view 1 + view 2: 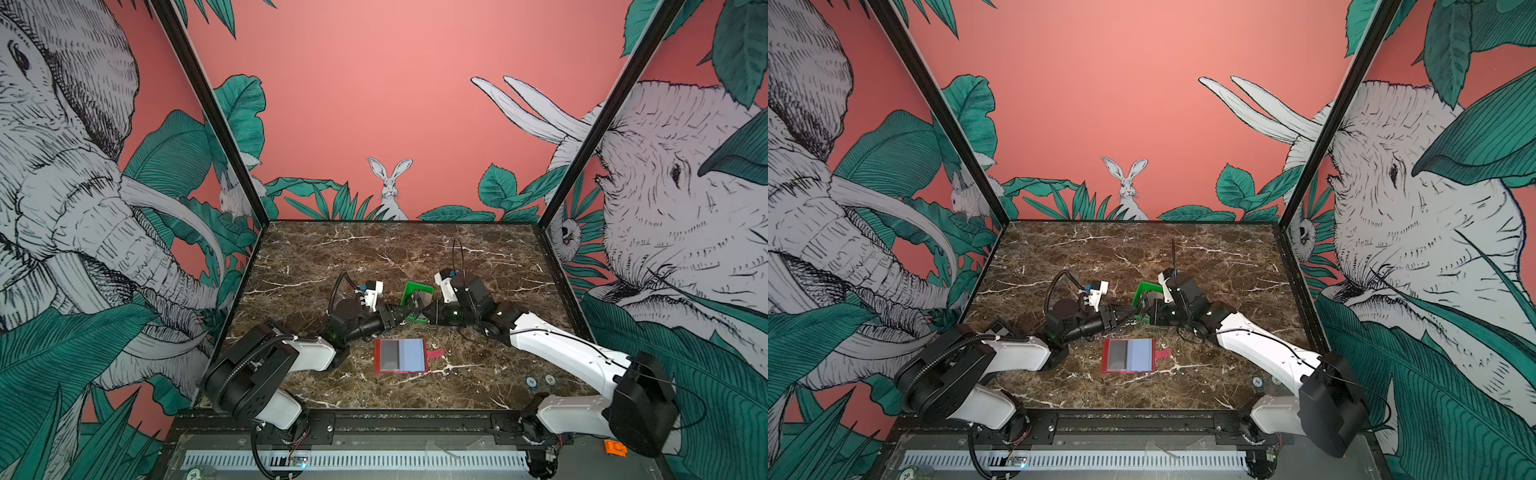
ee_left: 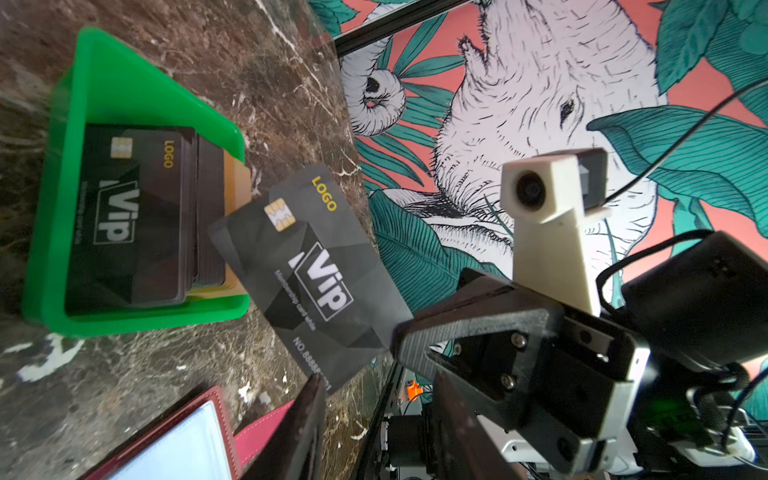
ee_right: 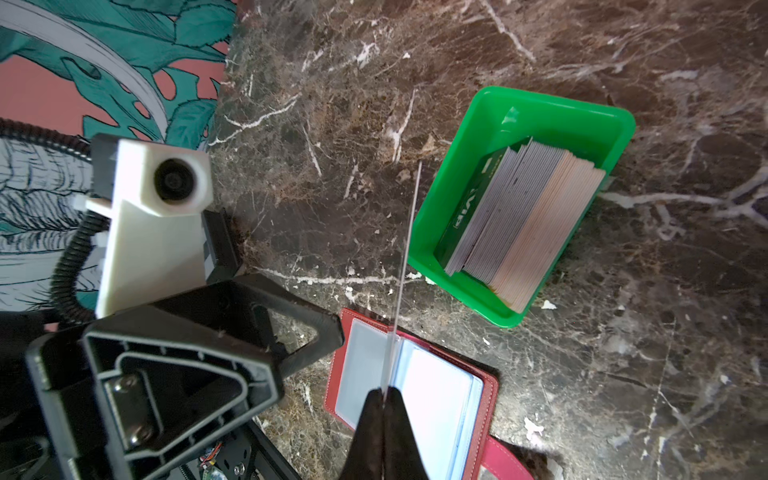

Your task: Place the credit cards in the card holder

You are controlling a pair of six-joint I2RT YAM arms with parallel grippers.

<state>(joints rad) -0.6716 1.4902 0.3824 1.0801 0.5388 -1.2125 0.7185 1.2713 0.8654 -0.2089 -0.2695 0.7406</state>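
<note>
**A:** How far along is this?

**B:** Early, I judge. One dark grey plastic card [image 2: 307, 270] with white "Vip" lettering is out of the green plastic tray [image 2: 62, 166]. It hangs in the air just beside the tray, pinched by one edge in the right claw [image 2: 399, 336], whose jaws are pressed together on it.

**A:** And the left claw?

**B:** The left claw [image 1: 400, 316] sits close to that card. Its jaws look spread, with nothing between them. One of its fingers [image 2: 309, 411] is near the card's corner, but I cannot tell whether it touches.

**A:** Where is the holder?

**B:** The red leather-look folding card holder [image 1: 400, 356] lies open and flat on the brown marble surface [image 1: 374, 257]. It is nearer the robot than the tray, with its snap tab out to the side. The card is not in a pocket yet.

**A:** Is anything filed already?

**B:** The pale blue pocket looks empty. The grey half I cannot read.

**A:** So what is left?

**B:** Nearly everything. The stack of black and beige cards [image 3: 519, 220] leans in the tray, so this card needs sliding into a pocket and the rest must follow
</note>
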